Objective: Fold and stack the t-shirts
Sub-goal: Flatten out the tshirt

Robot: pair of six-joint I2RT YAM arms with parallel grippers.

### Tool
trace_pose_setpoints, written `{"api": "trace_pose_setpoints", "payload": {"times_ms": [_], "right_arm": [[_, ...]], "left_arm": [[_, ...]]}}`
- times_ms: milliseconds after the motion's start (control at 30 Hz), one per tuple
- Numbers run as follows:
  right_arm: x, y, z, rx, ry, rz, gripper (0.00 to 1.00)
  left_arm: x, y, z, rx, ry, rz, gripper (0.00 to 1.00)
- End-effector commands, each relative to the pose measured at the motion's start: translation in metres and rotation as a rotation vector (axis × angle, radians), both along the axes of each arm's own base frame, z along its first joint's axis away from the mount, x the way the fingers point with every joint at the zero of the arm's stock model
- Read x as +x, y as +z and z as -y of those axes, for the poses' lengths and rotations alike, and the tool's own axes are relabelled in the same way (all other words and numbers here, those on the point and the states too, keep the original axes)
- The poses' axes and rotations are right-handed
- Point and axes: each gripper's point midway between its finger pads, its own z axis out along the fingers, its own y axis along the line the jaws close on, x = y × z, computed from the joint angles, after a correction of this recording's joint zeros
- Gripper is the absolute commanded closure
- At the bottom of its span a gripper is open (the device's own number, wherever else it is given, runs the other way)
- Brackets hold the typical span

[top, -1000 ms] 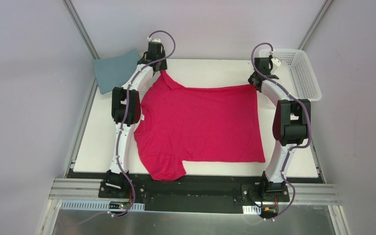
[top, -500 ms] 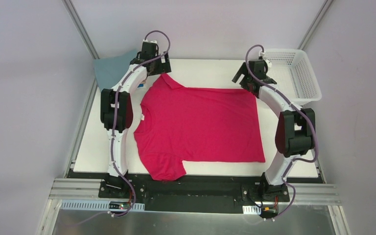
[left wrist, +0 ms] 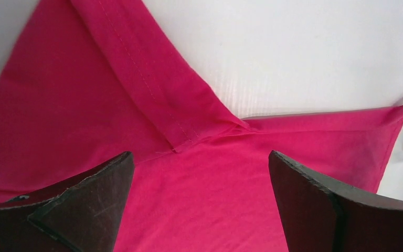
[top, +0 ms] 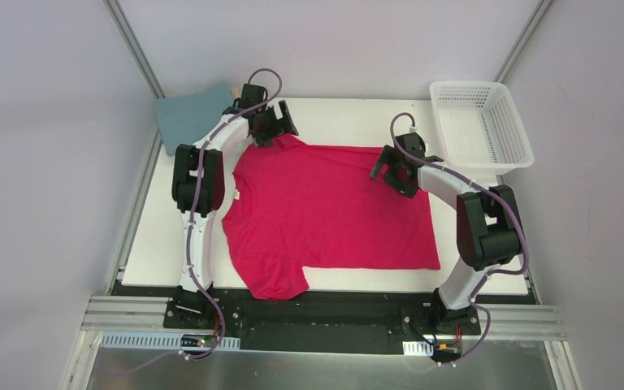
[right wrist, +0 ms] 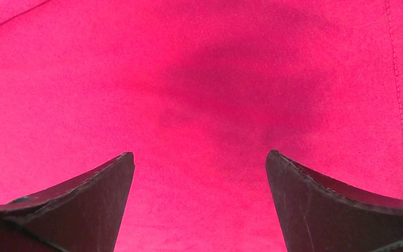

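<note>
A crimson-pink t-shirt (top: 329,211) lies spread flat on the white table (top: 166,236), collar to the left and hem to the right. My left gripper (top: 282,123) hovers open over its far sleeve. In the left wrist view the sleeve (left wrist: 84,94) is folded over with its stitched hem up, and nothing sits between the left gripper (left wrist: 199,157) fingers. My right gripper (top: 384,166) stands open above the shirt's far right part. The right wrist view shows only smooth pink cloth (right wrist: 189,79) under the right gripper (right wrist: 199,155). A folded teal-grey t-shirt (top: 187,114) rests at the far left corner.
A white mesh basket (top: 465,84) stands at the far right corner of the table. Metal frame posts rise at both far corners. The near sleeve (top: 272,280) hangs slightly over the table's front edge.
Both grippers have opened and let go of the shirt's far edge. The left one moved right over the sleeve; the right one swung in from the basket onto the shirt.
</note>
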Motion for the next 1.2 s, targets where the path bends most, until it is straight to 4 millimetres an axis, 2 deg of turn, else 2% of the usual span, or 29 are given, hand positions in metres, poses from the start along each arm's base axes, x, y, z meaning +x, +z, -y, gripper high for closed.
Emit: {"api": "trace_pose_setpoints", "payload": {"times_ms": [0, 200, 567, 700, 900, 967, 1067, 1167], "right_arm": [[0.003, -0.001, 0.000, 0.012, -0.020, 0.002, 0.01], [0.002, -0.008, 0.005, -0.015, -0.026, -0.018, 0.01], [0.001, -0.017, 0.007, -0.033, -0.026, -0.042, 0.01], [0.002, -0.019, 0.008, -0.045, -0.028, -0.048, 0.00], [0.003, -0.019, 0.012, -0.065, -0.036, -0.049, 0.00], [0.003, -0.017, 0.013, -0.070, -0.039, -0.046, 0.01], [0.002, -0.015, 0.015, -0.078, -0.048, -0.045, 0.00], [0.002, -0.013, 0.016, -0.082, -0.052, -0.043, 0.01]], "left_arm": [[0.008, -0.002, 0.015, -0.073, -0.001, -0.017, 0.01], [0.013, -0.020, 0.021, -0.098, 0.005, -0.043, 0.01], [0.037, -0.019, 0.035, -0.176, 0.004, -0.011, 0.01], [0.060, -0.001, 0.046, -0.224, 0.008, 0.058, 0.01], [0.111, 0.023, 0.057, -0.331, 0.082, 0.216, 0.01], [0.126, 0.038, 0.060, -0.358, 0.104, 0.268, 0.01], [0.134, 0.043, 0.066, -0.346, 0.135, 0.309, 0.01], [0.130, 0.045, 0.075, -0.274, 0.124, 0.344, 0.01]]}}
